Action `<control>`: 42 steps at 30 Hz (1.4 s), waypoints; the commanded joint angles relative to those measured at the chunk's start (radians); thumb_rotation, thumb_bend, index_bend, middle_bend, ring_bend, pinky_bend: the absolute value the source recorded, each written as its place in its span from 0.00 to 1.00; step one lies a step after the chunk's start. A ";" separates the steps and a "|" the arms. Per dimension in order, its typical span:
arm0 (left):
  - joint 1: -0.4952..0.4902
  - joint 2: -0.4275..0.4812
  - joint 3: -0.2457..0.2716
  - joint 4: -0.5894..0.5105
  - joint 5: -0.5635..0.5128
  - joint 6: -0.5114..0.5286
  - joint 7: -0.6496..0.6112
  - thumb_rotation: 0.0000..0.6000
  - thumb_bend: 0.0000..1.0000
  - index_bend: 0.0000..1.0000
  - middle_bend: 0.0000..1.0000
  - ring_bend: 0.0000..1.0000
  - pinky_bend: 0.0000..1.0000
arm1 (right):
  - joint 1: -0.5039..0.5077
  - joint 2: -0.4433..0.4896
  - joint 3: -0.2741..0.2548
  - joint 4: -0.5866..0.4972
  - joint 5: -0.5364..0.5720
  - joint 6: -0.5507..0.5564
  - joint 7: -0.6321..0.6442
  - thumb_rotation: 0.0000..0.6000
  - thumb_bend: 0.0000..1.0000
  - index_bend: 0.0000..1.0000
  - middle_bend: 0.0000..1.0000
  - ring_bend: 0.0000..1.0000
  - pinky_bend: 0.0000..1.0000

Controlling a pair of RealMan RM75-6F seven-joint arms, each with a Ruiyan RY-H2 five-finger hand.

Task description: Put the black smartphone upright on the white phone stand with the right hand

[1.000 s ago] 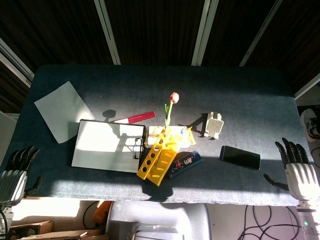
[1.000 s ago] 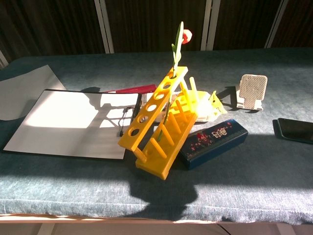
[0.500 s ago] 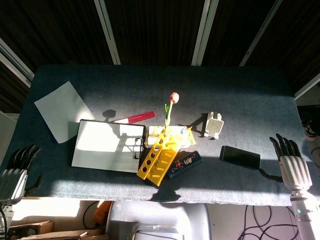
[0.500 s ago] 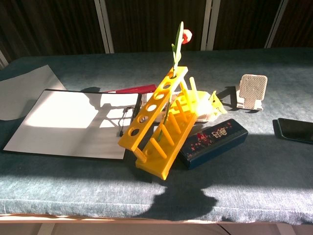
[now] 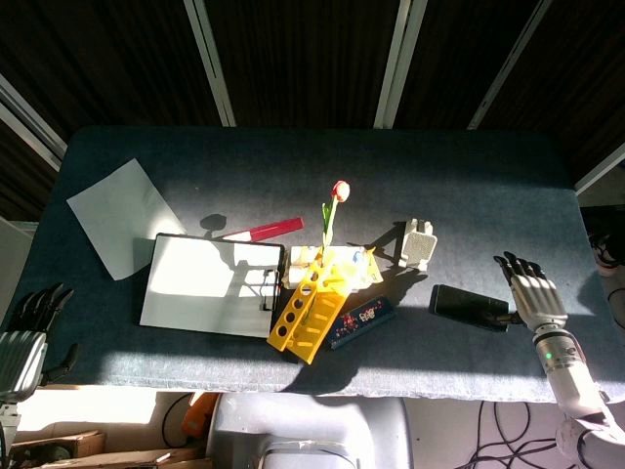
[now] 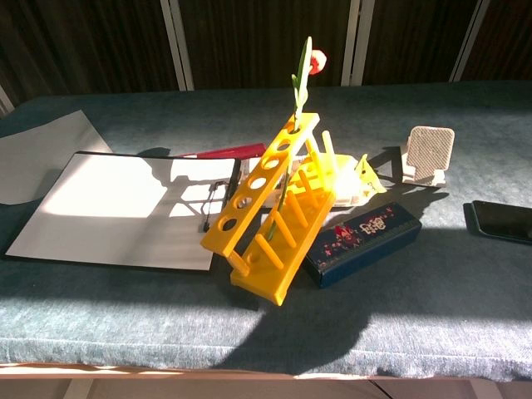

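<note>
Black smartphone flat btwn white phone stand & right hand

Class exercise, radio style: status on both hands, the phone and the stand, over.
Right hand open beside the phone's right end. Left hand open, off the table. Black smartphone flat, white phone stand empty. Nothing between them.

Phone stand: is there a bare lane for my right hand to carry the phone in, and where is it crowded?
Bare cloth lies right of and beyond the white phone stand, and between it and the black smartphone. The right hand is at the phone's right end. Crowded left of the stand: yellow rack, tulip, dark blue case.
</note>
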 commanded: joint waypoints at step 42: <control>0.009 0.001 0.009 0.009 0.023 0.020 -0.022 1.00 0.37 0.00 0.00 0.00 0.00 | 0.227 -0.136 -0.166 0.107 0.302 -0.058 -0.259 0.88 0.33 0.38 0.23 0.05 0.00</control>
